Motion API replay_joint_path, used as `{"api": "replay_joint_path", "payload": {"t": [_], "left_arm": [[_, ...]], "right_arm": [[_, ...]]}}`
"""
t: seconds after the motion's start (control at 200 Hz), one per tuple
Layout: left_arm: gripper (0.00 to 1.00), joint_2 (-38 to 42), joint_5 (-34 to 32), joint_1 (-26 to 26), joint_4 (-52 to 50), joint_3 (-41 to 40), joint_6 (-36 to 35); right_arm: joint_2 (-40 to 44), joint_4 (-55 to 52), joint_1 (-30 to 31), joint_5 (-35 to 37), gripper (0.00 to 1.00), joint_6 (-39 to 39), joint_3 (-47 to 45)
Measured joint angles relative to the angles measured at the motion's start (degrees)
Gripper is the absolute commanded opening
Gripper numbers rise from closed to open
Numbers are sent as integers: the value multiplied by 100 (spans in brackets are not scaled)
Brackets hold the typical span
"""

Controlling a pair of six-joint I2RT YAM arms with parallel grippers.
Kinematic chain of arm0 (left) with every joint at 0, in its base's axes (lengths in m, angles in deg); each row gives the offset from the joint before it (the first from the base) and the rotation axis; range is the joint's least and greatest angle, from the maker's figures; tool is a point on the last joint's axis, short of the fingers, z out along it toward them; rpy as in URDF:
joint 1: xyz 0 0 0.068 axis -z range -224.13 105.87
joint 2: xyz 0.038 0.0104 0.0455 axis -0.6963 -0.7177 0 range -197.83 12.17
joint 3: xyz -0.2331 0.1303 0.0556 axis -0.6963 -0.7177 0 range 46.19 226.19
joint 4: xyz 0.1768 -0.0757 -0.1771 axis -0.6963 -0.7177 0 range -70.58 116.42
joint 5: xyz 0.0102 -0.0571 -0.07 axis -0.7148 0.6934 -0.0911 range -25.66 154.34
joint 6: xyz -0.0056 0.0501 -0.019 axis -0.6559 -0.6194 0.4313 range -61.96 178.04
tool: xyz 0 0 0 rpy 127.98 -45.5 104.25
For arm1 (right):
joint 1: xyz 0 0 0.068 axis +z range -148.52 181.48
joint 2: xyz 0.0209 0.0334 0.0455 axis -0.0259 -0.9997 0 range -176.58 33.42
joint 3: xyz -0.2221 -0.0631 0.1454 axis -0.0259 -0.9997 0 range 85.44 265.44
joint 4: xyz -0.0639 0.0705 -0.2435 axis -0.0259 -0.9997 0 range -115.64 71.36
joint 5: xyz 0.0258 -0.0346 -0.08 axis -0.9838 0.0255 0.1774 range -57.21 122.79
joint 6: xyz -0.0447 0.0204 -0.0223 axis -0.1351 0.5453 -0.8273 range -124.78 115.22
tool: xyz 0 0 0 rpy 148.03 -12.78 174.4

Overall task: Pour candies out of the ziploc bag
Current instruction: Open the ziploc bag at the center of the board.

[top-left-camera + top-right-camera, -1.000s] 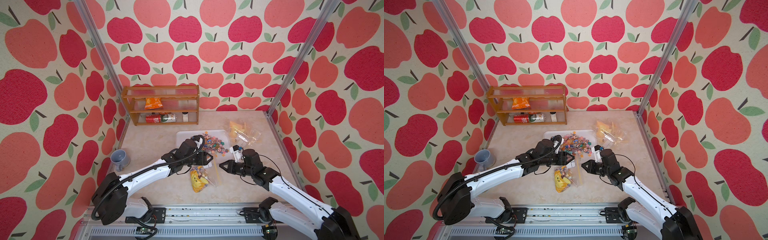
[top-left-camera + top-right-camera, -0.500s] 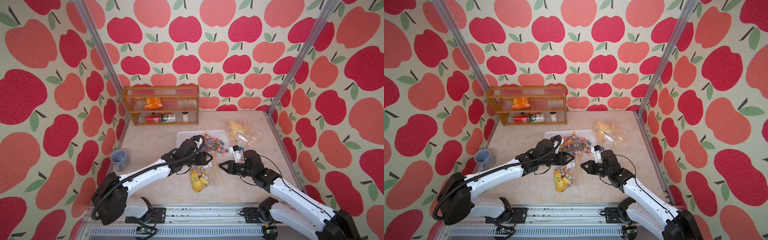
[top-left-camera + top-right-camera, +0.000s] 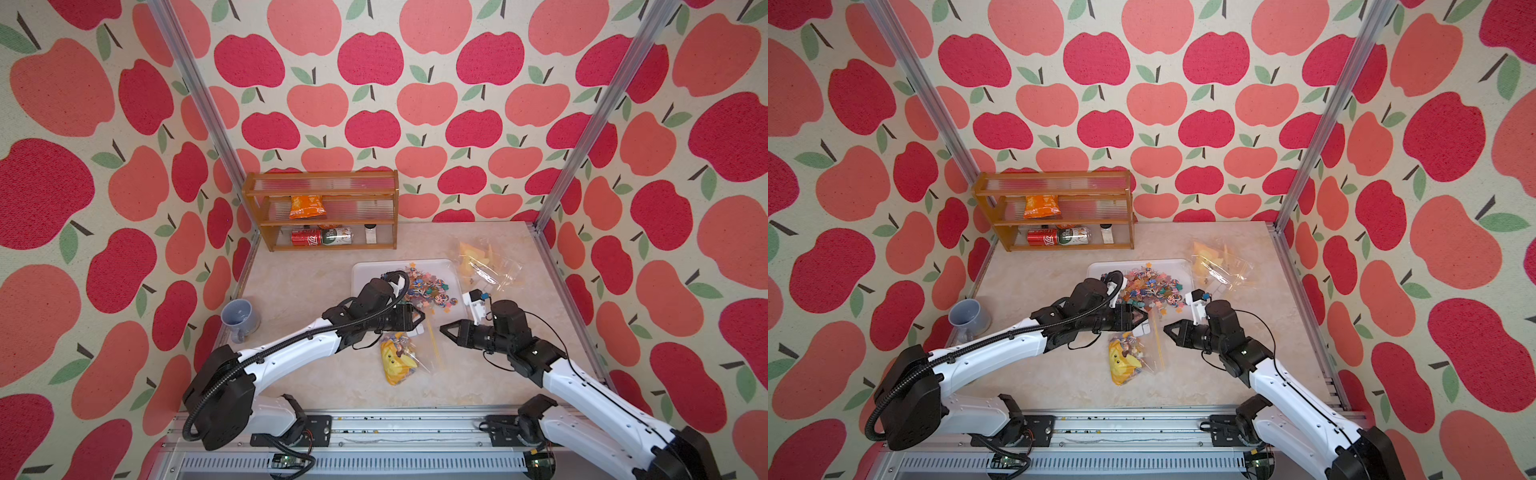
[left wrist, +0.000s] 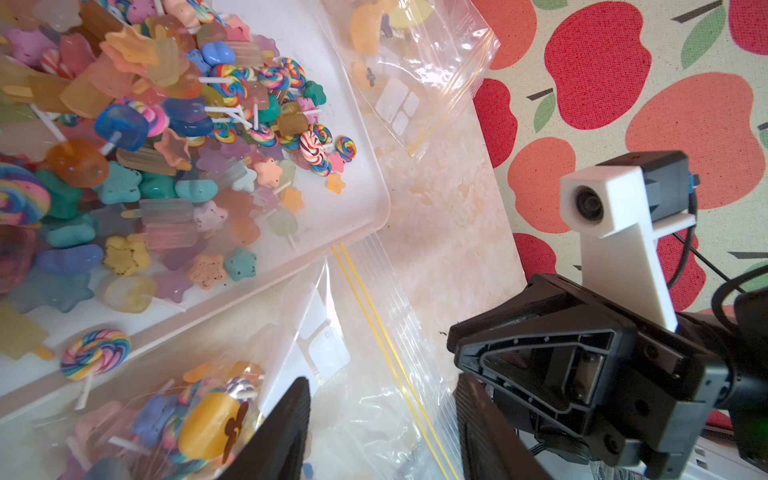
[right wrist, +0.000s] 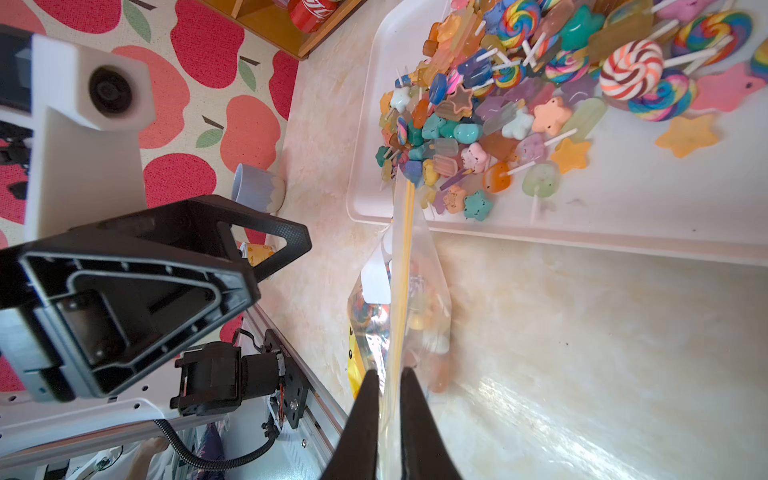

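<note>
Ziploc bag (image 3: 400,354) lies on worktop (image 3: 299,291), mouth facing right, no candies sliding out; most sit in tray, some in bag. Right end effector (image 5: 388,374) hovers near zip edge, empty, prob. to lift; left end effector (image 4: 382,382) is spread over bag.

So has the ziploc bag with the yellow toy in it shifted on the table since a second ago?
No. In both top views the ziploc bag lies where it did, just in front of the white tray.

Left tool (image 3: 420,322) spread open, right tool (image 3: 441,328) pinched nearly closed, pointing toward each other.
</note>
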Motion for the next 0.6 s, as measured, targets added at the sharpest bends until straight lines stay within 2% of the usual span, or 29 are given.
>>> {"api": "replay_joint_path", "payload": {"t": [0.6], "left_arm": [[54, 2, 0, 0, 0, 0, 0]], "right_arm": [[-291, 0, 225, 2, 13, 0, -44]]}}
